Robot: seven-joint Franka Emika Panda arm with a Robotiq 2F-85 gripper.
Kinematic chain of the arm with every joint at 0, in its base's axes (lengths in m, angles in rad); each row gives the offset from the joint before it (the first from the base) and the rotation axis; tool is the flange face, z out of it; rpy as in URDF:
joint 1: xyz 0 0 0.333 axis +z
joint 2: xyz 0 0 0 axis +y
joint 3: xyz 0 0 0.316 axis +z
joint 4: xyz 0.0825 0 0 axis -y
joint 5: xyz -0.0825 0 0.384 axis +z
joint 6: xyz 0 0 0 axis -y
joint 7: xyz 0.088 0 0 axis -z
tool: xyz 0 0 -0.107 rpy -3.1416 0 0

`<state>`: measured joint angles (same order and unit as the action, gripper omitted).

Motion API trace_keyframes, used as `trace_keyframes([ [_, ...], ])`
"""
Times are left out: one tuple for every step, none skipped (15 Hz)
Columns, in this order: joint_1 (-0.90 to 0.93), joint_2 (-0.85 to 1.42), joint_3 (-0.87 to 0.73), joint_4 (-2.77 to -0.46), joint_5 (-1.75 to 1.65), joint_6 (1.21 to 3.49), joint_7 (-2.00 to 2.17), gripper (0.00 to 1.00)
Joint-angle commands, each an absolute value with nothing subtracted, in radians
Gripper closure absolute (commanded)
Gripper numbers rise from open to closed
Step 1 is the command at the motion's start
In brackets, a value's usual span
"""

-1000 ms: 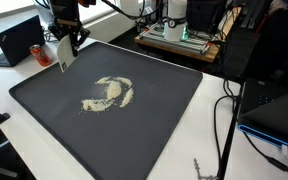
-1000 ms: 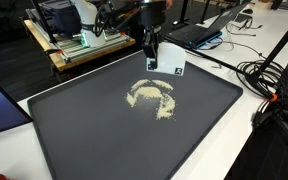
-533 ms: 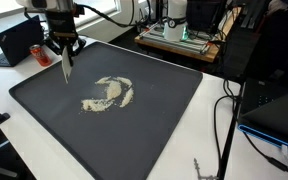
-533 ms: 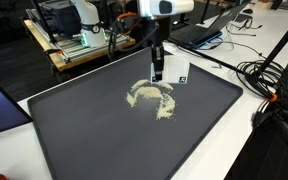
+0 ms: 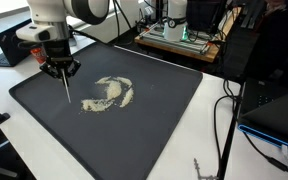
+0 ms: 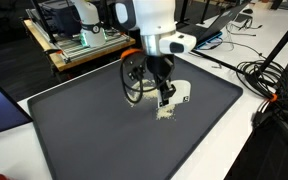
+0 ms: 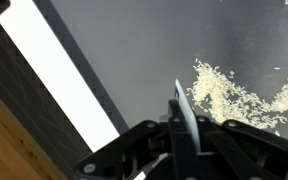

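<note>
The end effector is clamped shut on a thin card, held upright so its lower edge points down at the dark mat on the table. In an exterior view the card hangs just left of the scattered grains.

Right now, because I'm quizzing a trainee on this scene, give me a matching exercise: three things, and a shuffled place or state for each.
Things:
1. white card
2. pale grains
3. laptop

Places or states:
A. on the white table, off the dark mat
B. scattered around the mat's middle
C. clamped in the shut gripper

Pairs: 1-C, 2-B, 3-A
</note>
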<state>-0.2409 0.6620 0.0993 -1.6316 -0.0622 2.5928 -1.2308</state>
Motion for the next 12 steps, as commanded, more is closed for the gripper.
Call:
trace_keyframes([
  [-0.231, 0.766, 0.099, -1.52, -0.077, 2.592, -1.279, 0.99],
  [-0.236, 0.787, 0.107, -1.502, -0.068, 2.595, -1.289, 0.99],
  [-0.233, 0.806, 0.107, -1.485, -0.07, 2.6, -1.292, 0.99],
  [-0.23, 0.823, 0.105, -1.471, -0.074, 2.601, -1.294, 0.99],
  [-0.233, 0.836, 0.111, -1.459, -0.071, 2.603, -1.303, 0.99],
  [-0.23, 0.849, 0.108, -1.451, -0.074, 2.611, -1.302, 0.99],
  [-0.229, 0.804, 0.104, -1.506, -0.065, 2.596, -1.276, 0.96],
  [-0.229, 0.817, 0.104, -1.495, -0.066, 2.599, -1.278, 0.96],
  [-0.229, 0.826, 0.104, -1.487, -0.066, 2.601, -1.279, 0.96],
  [-0.229, 0.831, 0.105, -1.482, -0.066, 2.602, -1.28, 0.96],
  [-0.229, 0.833, 0.105, -1.48, -0.066, 2.602, -1.28, 0.99],
  [-0.227, 0.837, 0.104, -1.478, -0.069, 2.595, -1.283, 0.99],
])
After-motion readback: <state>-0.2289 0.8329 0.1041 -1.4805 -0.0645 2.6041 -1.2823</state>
